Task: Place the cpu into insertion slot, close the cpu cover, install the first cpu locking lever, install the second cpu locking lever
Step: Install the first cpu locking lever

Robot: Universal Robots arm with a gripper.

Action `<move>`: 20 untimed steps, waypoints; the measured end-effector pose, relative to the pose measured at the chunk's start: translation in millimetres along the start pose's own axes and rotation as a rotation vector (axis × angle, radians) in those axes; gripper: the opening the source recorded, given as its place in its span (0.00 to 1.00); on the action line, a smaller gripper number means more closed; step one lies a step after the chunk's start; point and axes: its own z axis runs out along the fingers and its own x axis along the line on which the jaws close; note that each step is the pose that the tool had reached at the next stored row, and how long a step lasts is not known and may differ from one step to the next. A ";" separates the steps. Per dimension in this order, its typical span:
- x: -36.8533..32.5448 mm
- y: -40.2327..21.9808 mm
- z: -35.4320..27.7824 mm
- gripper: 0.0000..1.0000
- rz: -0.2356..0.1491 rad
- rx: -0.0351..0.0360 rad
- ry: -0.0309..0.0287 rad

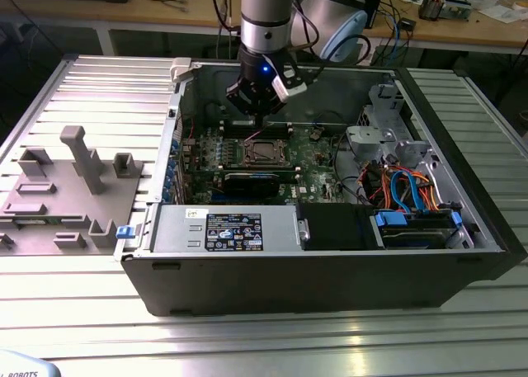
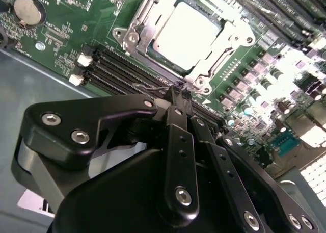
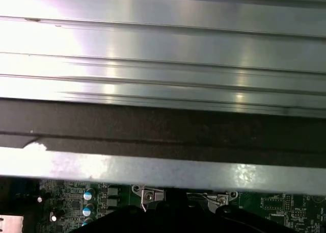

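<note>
So the cpu [image 2: 186,30] is already sitting flat in its socket with the cpu cover [image 2: 226,47] lying closed around it, which is why the gripper [image 2: 178,93] is hovering just off the socket's edge and not carrying a chip. Its fingers are looking pinched right together with nothing between them (tips pointing at the lever wire by the frame's corner, as far as I can judge).

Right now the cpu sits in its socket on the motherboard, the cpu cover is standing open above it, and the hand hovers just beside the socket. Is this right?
Not quite. The cpu cover is not standing open: in the second wrist view it lies flat, framing the cpu. The rest holds: the hand hovers just beside the socket.
</note>
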 end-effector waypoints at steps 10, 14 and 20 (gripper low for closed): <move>-0.1 10.3 12.1 0.11 -0.008 0.0002 0.0003; 5.7 10.7 12.2 0.11 -0.008 0.0141 -0.0065; 13.1 11.0 11.5 0.11 -0.008 0.0344 -0.0182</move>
